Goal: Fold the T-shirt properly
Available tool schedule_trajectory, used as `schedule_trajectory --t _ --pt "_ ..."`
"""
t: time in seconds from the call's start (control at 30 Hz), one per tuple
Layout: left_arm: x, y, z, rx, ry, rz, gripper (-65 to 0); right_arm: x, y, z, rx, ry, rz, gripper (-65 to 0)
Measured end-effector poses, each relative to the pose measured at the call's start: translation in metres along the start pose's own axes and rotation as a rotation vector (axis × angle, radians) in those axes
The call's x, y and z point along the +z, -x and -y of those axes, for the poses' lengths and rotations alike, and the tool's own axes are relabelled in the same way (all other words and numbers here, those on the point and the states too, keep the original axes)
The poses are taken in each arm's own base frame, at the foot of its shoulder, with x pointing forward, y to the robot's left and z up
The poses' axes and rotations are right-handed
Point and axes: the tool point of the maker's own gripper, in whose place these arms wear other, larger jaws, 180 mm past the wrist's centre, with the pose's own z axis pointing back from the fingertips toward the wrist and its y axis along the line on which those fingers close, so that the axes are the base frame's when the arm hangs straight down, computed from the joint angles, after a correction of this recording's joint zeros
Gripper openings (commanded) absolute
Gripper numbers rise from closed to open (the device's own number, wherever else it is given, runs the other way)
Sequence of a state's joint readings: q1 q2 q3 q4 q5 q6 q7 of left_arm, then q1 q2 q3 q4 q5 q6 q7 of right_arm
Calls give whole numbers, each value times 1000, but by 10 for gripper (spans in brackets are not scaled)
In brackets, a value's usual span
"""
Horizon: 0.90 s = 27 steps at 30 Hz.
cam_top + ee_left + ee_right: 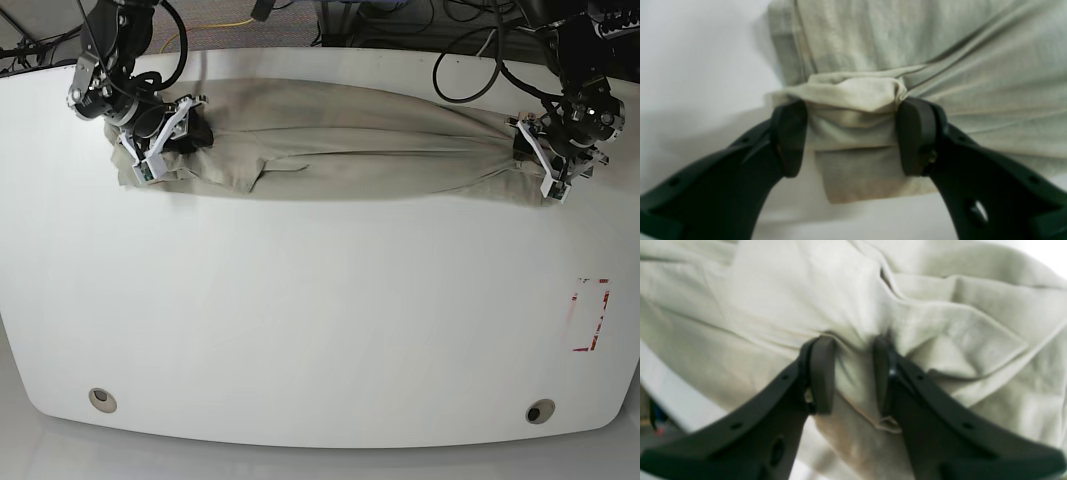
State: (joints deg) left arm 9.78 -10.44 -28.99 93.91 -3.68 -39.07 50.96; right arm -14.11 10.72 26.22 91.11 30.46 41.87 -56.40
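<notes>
**Beige shirt stretched across top of worktop, both claws on its ends**

The plain beige short-sleeved cotton T-shirt (340,135) lies bunched lengthwise in a long band across the upper part of the white oval worktop (320,330), running from upper left to upper right of the base view.

Left claw (851,138), at upper right in the base view, is clamped on a folded wad of the shirt's end, with fabric filling the gap between the pads.

Right claw (853,373), at upper left in the base view, has its jaws narrow with a pinch of fabric between the pads (821,373).

A red rectangle outline (592,315) sits at the right edge of the worktop.
</notes>
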Motion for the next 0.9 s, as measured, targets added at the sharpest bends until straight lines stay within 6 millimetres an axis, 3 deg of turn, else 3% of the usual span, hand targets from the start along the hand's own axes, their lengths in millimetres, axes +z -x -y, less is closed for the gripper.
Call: schedule_trajectory --t 0.17,0.3,0.43,0.57,0.63,0.8,0.9 --pt "-1 1 0 3 2 -2 -265 -16 -27 10 44 0 10 -450" --pt "0 -1 0 2 5 7 -262 -17 -36 11 74 16 3 -450" --pt "27 -13 -17 49 -53 76 -258 -15 -36 12 99 35 -27 -450" --pt "53 -21 -42 154 -101 128 -165 -13 -37 16 100 55 -36 -450" --pt "58 -21 -43 189 -85 145 -129 -13 -37 17 100 59 -37 -450" --pt "65 -16 -53 249 -69 154 -115 -13 -37 17 98 59 -36 -450" --pt "54 -14 -40 289 17 165 -115 -12 -39 16 100 63 -32 -452"
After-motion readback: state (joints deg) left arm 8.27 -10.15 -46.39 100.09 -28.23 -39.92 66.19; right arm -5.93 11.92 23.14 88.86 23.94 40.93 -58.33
